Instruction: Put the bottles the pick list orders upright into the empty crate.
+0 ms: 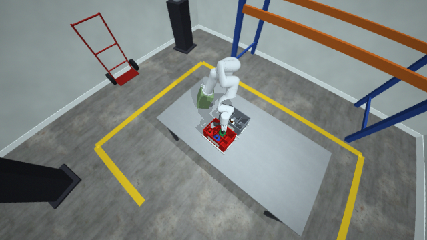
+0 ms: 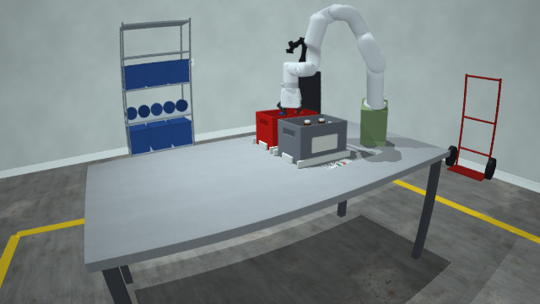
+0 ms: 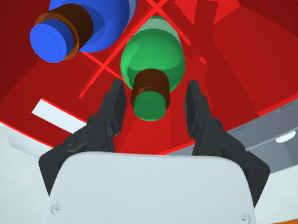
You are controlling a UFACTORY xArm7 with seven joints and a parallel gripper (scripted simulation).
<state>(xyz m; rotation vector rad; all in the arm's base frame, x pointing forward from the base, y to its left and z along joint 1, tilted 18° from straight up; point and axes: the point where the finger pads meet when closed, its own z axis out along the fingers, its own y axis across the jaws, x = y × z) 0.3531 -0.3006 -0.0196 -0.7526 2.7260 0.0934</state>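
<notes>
Grey table (image 2: 202, 198) fills the near part of the ext. view, w/ grey floor and yellow floor tape (image 2: 464, 211) around it. Nearest the ext. cam on the table: paper strip (image 2: 337, 165), lying just in front of the grey crate (image 2: 312, 141); colour marks on it too small to read. Two brown bottle tops (image 2: 314, 122) show above the grey crate's rim. Right behind it, touching or nearly so, sits the red crate (image 2: 267, 124). Behind that the white arm (image 2: 371, 63) rises from a green pedestal (image 2: 374, 122).

Claw (image 3: 156, 106) hangs over the red crate, fingers apart, gripping nothing. Wrist view: green-cap bottle (image 3: 152, 72) stands upright in its cell, its cap level w/ the fingertips and between them, gap on both sides, no contact. Blue-cap bottle (image 3: 80, 19) stands in the next cell, up-left of the claw, apart from it.

Wrist view alone shows the cap-to-finger gaps; ext. view hides those bottles behind the red wall. Top view shows the claw (image 1: 222, 128) down in the red crate (image 1: 230, 141) and the grey crate (image 1: 245, 120) beside it.

Far bkgd: metal shelf rack (image 2: 122, 84) w/ blue boxes, red hand truck (image 2: 464, 122) by the wall.
</notes>
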